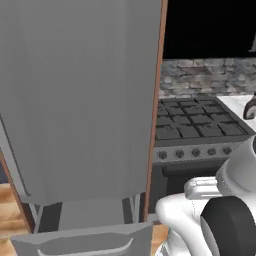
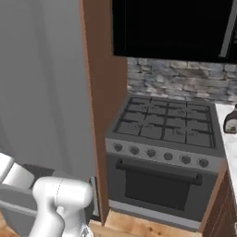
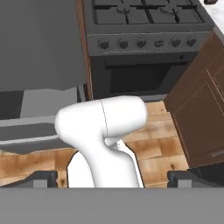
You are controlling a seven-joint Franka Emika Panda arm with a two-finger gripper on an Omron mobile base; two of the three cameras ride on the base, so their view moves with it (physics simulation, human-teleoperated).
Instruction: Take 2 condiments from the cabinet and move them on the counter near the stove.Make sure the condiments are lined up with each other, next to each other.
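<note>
Left base view: white arm (image 1: 210, 200) folded low at bottom right, dark round joint facing the camera. Tall flat grey appliance panel (image 1: 75, 100) with a brown wood side strip fills the left. Black gas range with grid grates (image 1: 197, 122) to its right, grey knob strip and oven door below, grey stone backsplash (image 1: 210, 75) behind. White marble bench (image 1: 237, 102) right of the range; squat dark brown bottle (image 1: 250, 109) stands on it at the frame edge, near the stove.

Right base view: arm's white elbow at bottom left. Range centre-right, bench at the right edge, dark brown bottle standing on it just beside the range's back corner. Black panel (image 2: 171, 28) above the backsplash.

Hand view: camera looks back and down over the arm's own white link at wood plank floor (image 3: 157, 140). End effector (image 3: 112, 178): both dark tips spread wide at the bottom corners, nothing between them. Range front at top, brown wood cabinet doors (image 3: 197, 118) at right.
</note>
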